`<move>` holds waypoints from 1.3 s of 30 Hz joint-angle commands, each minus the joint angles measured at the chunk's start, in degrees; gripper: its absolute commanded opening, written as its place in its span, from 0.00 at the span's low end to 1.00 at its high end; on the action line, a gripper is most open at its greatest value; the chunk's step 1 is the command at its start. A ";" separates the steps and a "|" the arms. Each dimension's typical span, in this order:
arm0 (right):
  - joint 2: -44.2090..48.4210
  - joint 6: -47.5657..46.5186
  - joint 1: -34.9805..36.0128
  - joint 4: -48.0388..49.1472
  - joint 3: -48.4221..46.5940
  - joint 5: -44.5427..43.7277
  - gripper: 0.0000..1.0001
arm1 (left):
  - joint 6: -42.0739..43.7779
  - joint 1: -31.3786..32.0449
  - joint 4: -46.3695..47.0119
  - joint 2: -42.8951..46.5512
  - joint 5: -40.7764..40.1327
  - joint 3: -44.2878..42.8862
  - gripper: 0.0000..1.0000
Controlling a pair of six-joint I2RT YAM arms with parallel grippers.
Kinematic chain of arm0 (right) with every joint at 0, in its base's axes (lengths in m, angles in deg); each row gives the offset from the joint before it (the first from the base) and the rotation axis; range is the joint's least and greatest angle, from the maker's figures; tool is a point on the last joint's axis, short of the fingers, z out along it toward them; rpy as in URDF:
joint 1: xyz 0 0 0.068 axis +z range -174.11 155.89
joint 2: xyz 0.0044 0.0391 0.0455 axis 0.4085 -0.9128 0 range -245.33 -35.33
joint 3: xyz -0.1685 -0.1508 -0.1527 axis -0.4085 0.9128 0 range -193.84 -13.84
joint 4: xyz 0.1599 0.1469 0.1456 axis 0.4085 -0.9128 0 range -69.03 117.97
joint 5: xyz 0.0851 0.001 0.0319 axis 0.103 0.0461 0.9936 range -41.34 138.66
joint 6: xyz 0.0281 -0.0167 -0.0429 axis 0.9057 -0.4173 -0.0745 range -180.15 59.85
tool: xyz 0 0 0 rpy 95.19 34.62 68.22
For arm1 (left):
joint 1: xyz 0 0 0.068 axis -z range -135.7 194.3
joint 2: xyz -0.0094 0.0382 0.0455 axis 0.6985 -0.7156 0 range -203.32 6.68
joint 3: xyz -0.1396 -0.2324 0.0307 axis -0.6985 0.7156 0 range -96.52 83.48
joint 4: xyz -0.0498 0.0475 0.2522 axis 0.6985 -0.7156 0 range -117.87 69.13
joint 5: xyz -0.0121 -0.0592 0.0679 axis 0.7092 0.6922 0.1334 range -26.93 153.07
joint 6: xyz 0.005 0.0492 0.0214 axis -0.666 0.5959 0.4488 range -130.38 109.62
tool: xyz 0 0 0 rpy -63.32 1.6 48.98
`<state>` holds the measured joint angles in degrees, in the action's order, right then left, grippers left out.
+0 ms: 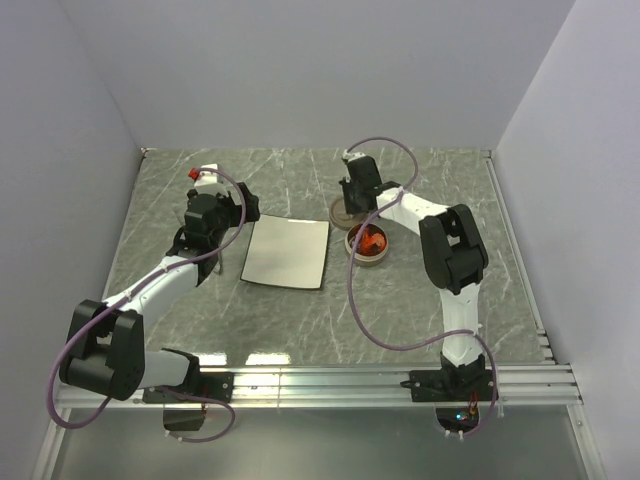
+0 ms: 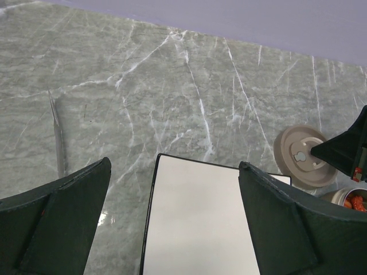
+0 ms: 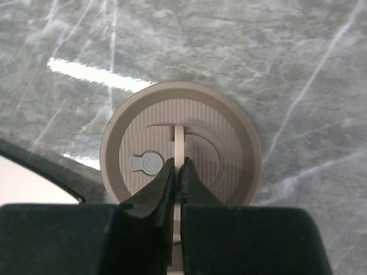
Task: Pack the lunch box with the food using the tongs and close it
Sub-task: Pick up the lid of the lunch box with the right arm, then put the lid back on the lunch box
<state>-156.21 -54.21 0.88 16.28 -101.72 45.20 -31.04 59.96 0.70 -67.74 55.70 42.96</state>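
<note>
The lunch box [image 1: 367, 244], a small round tin, sits on the marble with red-orange food [image 1: 370, 240] in it; its rim [image 2: 346, 196] and the food [image 2: 360, 201] show at the right edge of the left wrist view. Its round greyish-brown lid [image 3: 180, 143] lies flat just behind the tin. My right gripper [image 3: 178, 166] is shut on the thin upright tab at the lid's centre [image 1: 345, 211]. The tongs [image 2: 57, 137] lie on the table at the left. My left gripper [image 2: 175, 166] hangs wide open over the white plate, holding nothing.
A white square plate [image 1: 288, 252] with a dark rim lies between the arms, left of the tin. Grey walls close in the table at the back and on both sides.
</note>
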 commanded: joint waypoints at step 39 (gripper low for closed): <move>38.09 11.38 3.04 7.20 34.17 -4.01 0.00 | -2.98 -1.60 3.93 2.43 5.36 2.10 1.00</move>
<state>-119.42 -44.29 3.79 21.11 -67.77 40.59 -33.01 58.67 2.03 -66.78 59.39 44.41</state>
